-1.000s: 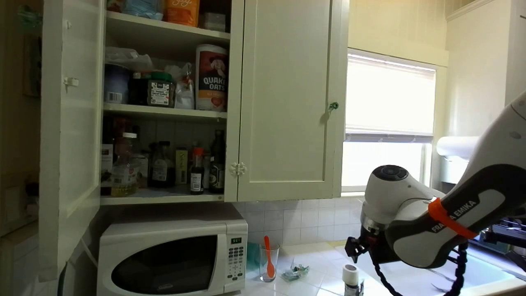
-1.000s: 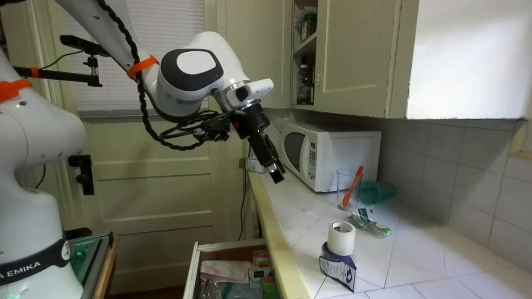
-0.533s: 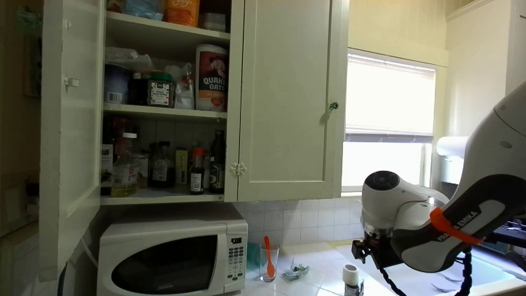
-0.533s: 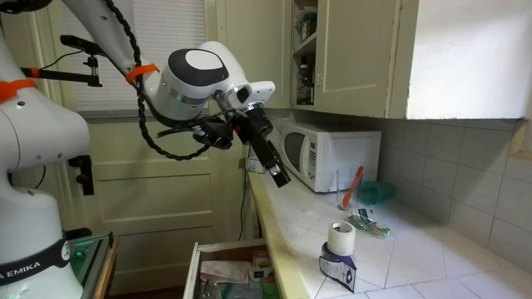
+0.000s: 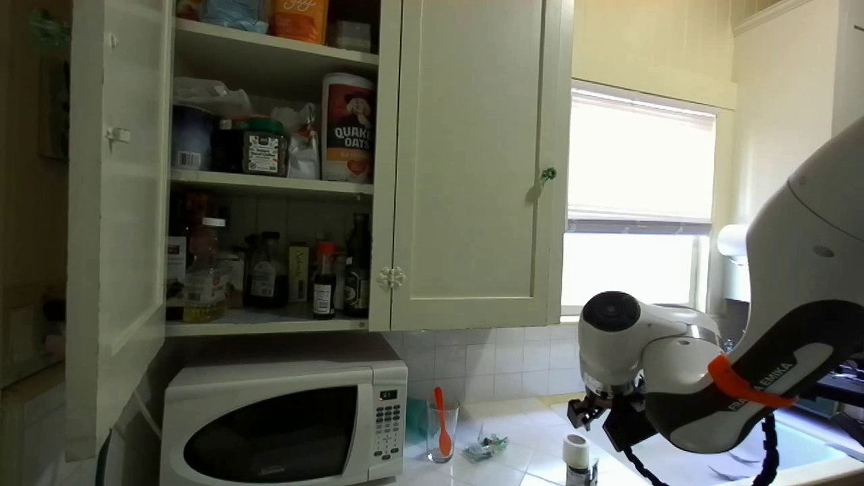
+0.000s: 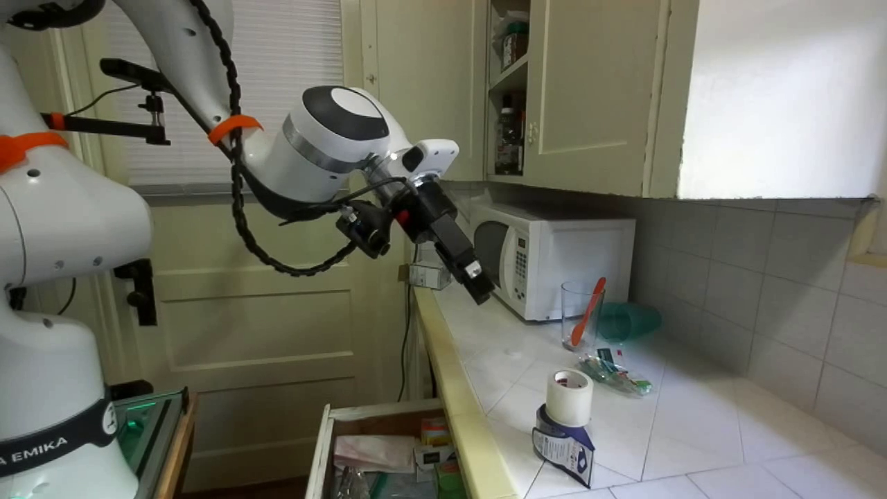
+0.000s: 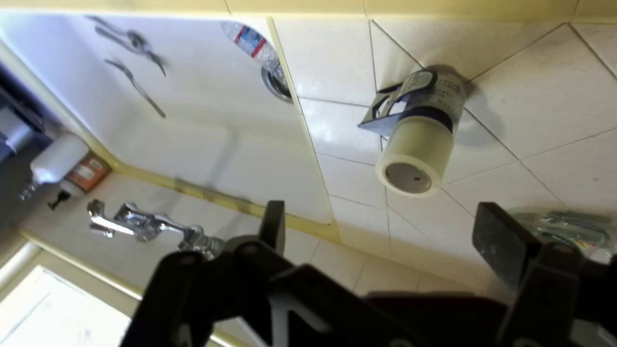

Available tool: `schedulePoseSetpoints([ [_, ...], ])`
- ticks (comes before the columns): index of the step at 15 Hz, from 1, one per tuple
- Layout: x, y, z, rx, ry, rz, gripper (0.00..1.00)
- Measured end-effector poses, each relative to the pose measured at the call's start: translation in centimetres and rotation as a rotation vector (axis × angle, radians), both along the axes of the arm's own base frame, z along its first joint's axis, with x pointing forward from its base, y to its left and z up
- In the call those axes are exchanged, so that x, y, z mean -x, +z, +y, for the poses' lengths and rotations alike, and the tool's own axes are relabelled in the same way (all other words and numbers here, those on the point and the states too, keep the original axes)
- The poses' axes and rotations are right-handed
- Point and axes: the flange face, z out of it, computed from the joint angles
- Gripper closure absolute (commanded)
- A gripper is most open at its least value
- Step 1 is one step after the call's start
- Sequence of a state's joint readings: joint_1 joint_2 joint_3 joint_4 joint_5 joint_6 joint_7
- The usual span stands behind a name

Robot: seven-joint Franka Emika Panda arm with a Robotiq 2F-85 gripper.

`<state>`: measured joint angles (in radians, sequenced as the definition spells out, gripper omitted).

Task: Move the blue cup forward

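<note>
Partly hidden, the blue cup (image 5: 416,418).

The rounded teal plastic cup (image 6: 630,322) looks smooth and translucent. The clear straight-sided tumbler (image 6: 571,308) is glossy; whether glass or plastic cannot be told. The long orange spoon (image 5: 443,429) looks like smooth plastic. The white tiled bench (image 7: 569,86) has a glazed shine, the cream cylindrical tape roll (image 7: 419,147) a satin one. The silver metal tap (image 7: 143,230) is mirror-bright; the black two-fingered hand (image 7: 383,233) is mostly matt.
</note>
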<state>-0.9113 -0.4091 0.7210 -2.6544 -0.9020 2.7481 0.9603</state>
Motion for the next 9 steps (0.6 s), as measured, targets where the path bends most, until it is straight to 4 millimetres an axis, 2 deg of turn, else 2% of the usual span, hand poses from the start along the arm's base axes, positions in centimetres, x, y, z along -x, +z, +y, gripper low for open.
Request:
schedulePoseSetpoints([
  [4,-1.1,-1.9,1.7,0.128,0.22,0.03,0.0],
  [9,-3.2,-2.1,1.6,0.287,0.47,0.079,0.0],
])
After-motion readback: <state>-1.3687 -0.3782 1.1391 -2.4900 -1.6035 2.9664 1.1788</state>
